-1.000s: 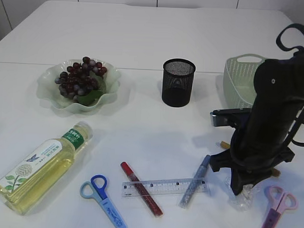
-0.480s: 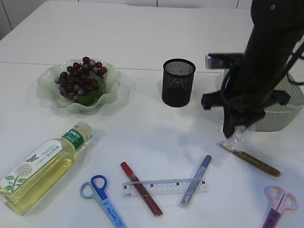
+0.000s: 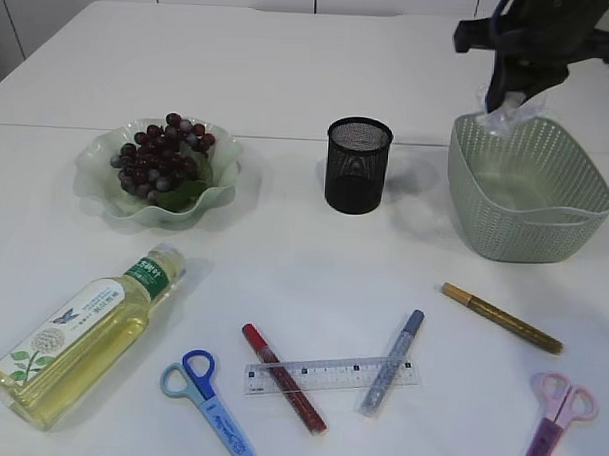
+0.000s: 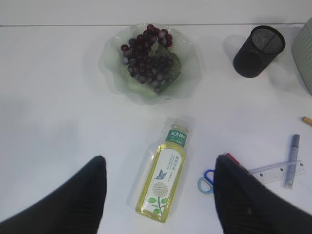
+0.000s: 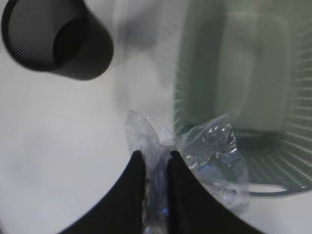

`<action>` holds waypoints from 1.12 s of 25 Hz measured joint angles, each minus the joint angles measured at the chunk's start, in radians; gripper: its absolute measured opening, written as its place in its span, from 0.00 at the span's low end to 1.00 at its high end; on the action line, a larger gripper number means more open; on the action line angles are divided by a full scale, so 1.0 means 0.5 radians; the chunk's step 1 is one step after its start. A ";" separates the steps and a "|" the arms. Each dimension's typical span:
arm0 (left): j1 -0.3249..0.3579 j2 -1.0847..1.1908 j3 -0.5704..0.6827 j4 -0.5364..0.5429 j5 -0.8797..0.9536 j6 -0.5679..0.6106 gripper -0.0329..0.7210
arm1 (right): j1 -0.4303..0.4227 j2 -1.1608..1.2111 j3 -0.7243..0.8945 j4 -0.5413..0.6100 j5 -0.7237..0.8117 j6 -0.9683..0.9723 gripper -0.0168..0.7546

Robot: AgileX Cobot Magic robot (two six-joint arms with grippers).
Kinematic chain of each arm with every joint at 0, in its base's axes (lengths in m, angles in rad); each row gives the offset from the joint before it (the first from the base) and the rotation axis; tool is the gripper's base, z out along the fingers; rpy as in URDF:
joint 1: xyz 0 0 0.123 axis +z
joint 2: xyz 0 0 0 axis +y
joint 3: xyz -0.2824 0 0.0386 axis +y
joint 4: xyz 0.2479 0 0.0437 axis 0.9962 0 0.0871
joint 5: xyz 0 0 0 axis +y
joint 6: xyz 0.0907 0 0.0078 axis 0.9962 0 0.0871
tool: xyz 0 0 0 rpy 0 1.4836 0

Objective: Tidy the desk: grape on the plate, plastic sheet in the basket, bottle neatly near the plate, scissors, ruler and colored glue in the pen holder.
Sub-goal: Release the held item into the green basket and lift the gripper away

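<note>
Right hand (image 3: 506,103): I have it raised over the near-left rim of the basket (image 3: 525,221), fingers pinched narrow on the plastic sheet (image 5: 209,156).
Plastic sheet: crumpled, hanging below my right fingertips, its lower edge just above the basket rim; no clear long axis that I can read.
Left hand (image 4: 158,195): I see it spread wide, holding nothing, hovering above the bottle (image 4: 164,175).
Bottle: lying on its side at the front left of the worktop (image 3: 290,67), long axis diagonal, cap toward the plate (image 3: 106,186), base toward the front-left corner.
Grape (image 3: 159,155): the bunch sits in the plate, back left.
Pen holder (image 3: 358,165): upright, between plate and basket; I cannot see anything standing out of it.
Ruler (image 3: 329,374): flat at the front, long axis nearly left to right.
Red glue (image 3: 282,390): crosses under or over the ruler's left part, I cannot tell which; diagonal.
Blue-grey glue (image 3: 392,361): crosses the ruler's right end, tip toward the back right.
Gold glue (image 3: 501,318): alone in front of the basket, slanting down to the right.
Blue scissors (image 3: 207,393): left of the ruler, handles toward the back left.
Pink scissors (image 3: 551,417): front right corner, handles toward the back.
</note>
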 joint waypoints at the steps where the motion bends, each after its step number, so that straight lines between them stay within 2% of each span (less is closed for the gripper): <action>1: 0.000 0.000 0.000 0.000 0.000 0.000 0.71 | -0.052 0.010 -0.039 -0.005 0.003 -0.001 0.13; 8: 0.000 0.000 0.000 0.000 0.000 0.000 0.70 | -0.321 0.126 -0.091 -0.051 0.024 0.004 0.13; 16: 0.000 0.000 0.000 0.000 0.000 0.000 0.69 | -0.357 0.223 -0.112 -0.081 0.026 0.025 0.13; 18: 0.000 0.000 0.000 -0.009 0.000 0.000 0.69 | -0.357 0.245 -0.112 -0.081 0.026 0.033 0.16; 20: 0.000 0.000 0.000 -0.021 0.000 0.000 0.69 | -0.357 0.265 -0.112 -0.081 0.026 0.037 0.25; 25: 0.000 0.000 0.000 -0.033 0.000 0.000 0.69 | -0.357 0.269 -0.112 -0.089 0.026 0.037 0.70; 28: 0.000 0.000 0.000 -0.033 0.000 0.000 0.69 | -0.357 0.269 -0.112 -0.105 0.026 0.037 0.77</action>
